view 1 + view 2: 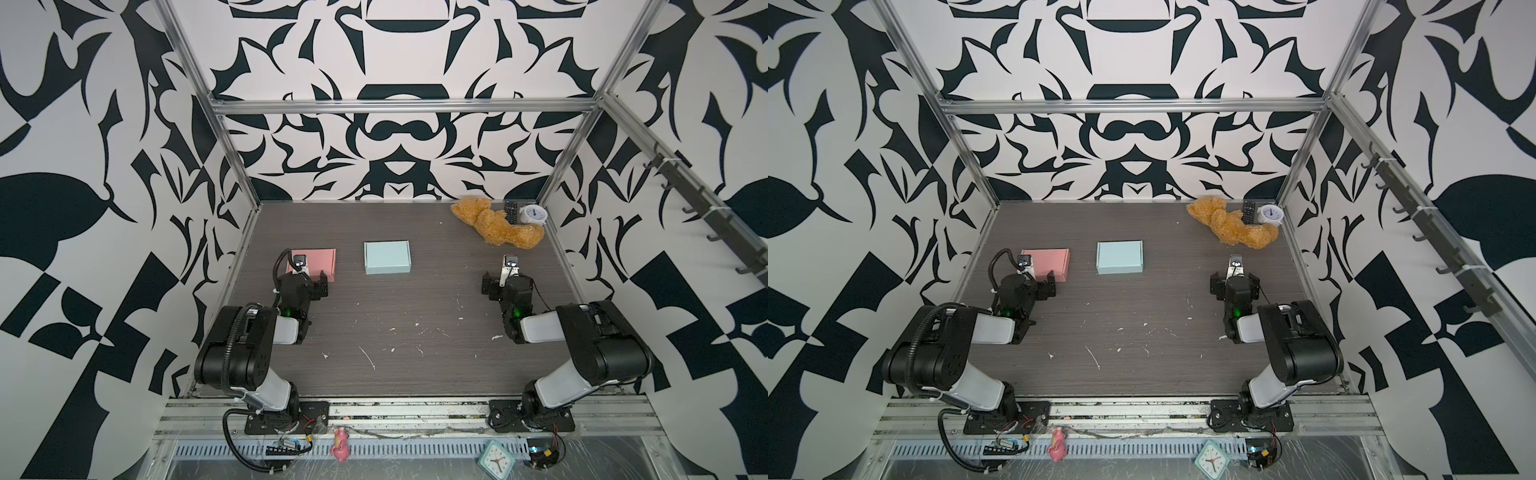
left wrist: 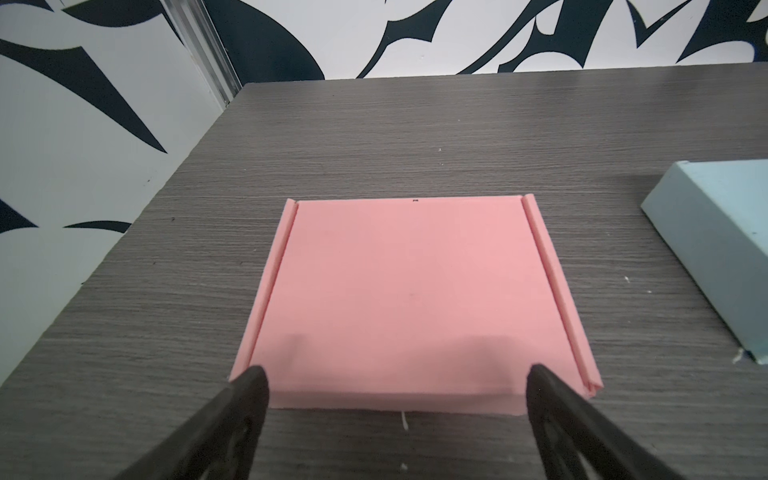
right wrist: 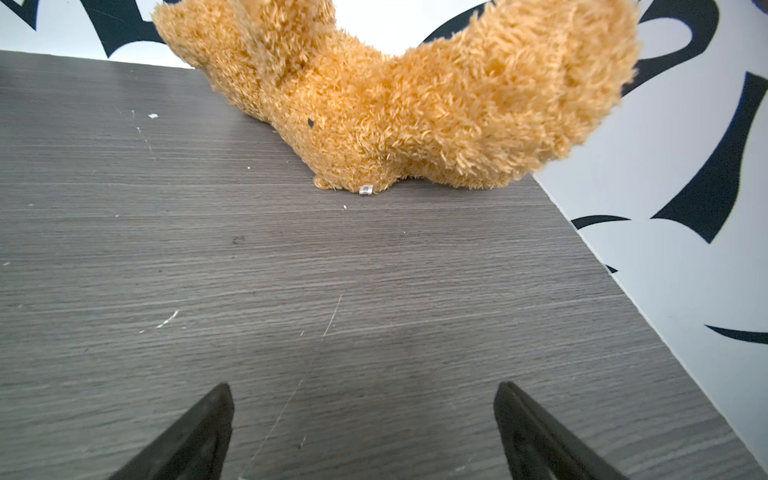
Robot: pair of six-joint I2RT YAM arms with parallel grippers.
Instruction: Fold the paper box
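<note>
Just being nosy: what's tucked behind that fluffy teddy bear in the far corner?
Behind the teddy bear sit a white alarm clock and a black remote control. The remote's near end disappears behind the bear, so its full length is hidden.

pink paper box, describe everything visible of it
The pink paper box looks like matte cardboard, rectangular and low, top panel closed, with a narrow folded strip along two opposite sides. It lies flat on the grey wood-grain table, apart from the pale blue box. The open left gripper hovers at its near edge; contact unclear.
</note>
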